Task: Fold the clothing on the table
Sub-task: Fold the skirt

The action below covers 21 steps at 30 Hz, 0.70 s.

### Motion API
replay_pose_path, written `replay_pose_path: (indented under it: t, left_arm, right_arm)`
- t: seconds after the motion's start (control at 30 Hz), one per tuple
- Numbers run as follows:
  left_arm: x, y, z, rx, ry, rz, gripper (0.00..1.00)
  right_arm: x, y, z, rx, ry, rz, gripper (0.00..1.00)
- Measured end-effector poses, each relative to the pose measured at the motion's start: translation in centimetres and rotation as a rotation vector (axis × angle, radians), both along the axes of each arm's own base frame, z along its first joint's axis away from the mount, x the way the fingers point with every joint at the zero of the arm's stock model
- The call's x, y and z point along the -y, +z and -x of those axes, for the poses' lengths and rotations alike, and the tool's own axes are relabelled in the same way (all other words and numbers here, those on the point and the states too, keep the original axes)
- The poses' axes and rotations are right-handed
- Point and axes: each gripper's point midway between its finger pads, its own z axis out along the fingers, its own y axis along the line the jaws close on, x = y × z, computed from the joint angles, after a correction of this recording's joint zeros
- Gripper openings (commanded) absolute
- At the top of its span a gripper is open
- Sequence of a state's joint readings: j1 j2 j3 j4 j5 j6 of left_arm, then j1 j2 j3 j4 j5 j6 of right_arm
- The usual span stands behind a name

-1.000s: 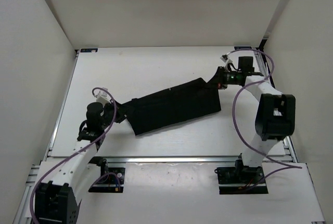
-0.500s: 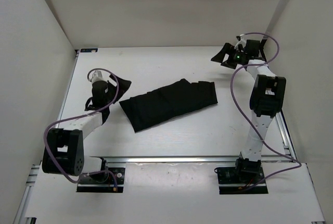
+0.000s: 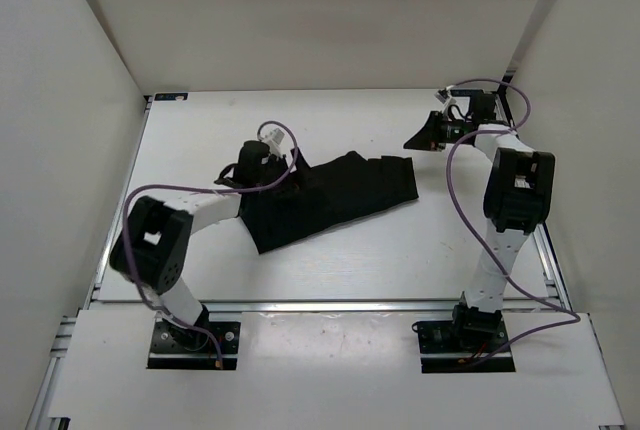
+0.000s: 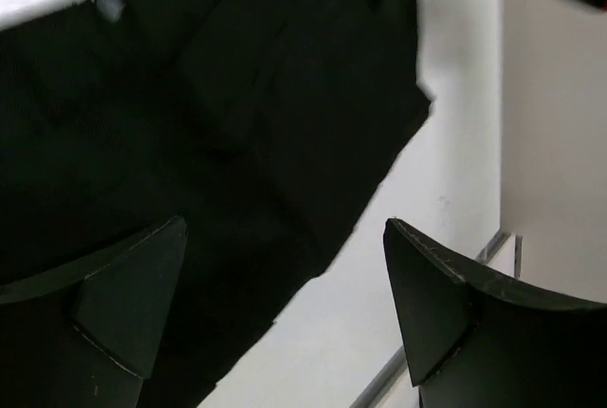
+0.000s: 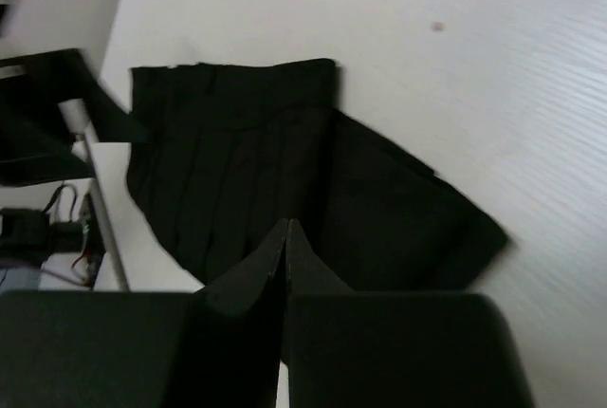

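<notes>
The black clothing (image 3: 340,198) lies slanted across the middle of the table (image 3: 250,120), the left gripper (image 3: 285,172) spread wide over its left end, perhaps touching it, the right gripper (image 3: 415,138) pressed together, empty, toward the upper right.

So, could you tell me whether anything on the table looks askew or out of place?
The clothing lies slanted across the table, and its layers overlap unevenly, with edges not lined up, so the fold looks untidy. Nothing looks torn or spilled.
</notes>
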State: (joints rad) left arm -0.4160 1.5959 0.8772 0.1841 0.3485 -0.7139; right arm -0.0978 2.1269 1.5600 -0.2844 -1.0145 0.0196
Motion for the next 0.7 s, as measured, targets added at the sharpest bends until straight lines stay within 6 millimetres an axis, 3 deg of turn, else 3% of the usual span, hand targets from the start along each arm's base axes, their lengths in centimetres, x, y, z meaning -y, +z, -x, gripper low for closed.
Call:
replay_pose_path:
  t: [0.03,0.07,0.1,0.13,0.2,0.37,0.47,0.6,0.7]
  left_arm:
    - [0.6,-1.7,0.6,-0.057,-0.021,-0.002,0.93]
    - [0.8,-3.1,1.0,-0.106,-0.028,-0.005,0.94]
    - [0.6,-4.3,1.2,-0.147,-0.022,-0.015,0.94]
    - [0.1,-5.2,1.3,-0.179,-0.01,-0.023,0.95]
    - [-0.8,-5.8,1.1,-0.215,0.015,-0.032,0.94]
    - [-2.6,-3.0,-1.8,-0.176,0.06,-0.02,0.96]
    - [-4.3,-0.6,-3.0,-0.128,0.088,-0.01,0.96]
    - [-6.7,1.8,-3.0,-0.089,0.126,-0.013,0.95]
    - [-8.5,2.4,-2.2,-0.075,0.153,-0.037,0.94]
  right_arm:
    - [-0.5,0.4,0.4,0.005,0.022,-0.015,0.0]
    - [-1.2,0.9,0.9,0.014,0.047,-0.03,0.06]
    - [-2.0,1.4,1.4,0.019,0.071,-0.043,0.38]
    - [-3.0,1.9,2.0,0.017,0.095,-0.052,0.8]
    - [-5.2,2.4,3.0,0.046,0.152,-0.044,0.98]
    - [-10.6,1.1,4.6,0.109,0.285,0.056,0.94]
    - [-13.1,-0.2,3.0,0.139,0.327,0.112,0.93]
    - [-13.4,-2.9,0.7,0.166,0.315,0.217,0.93]
    - [-12.9,-4.2,-0.9,0.181,0.288,0.274,0.93]
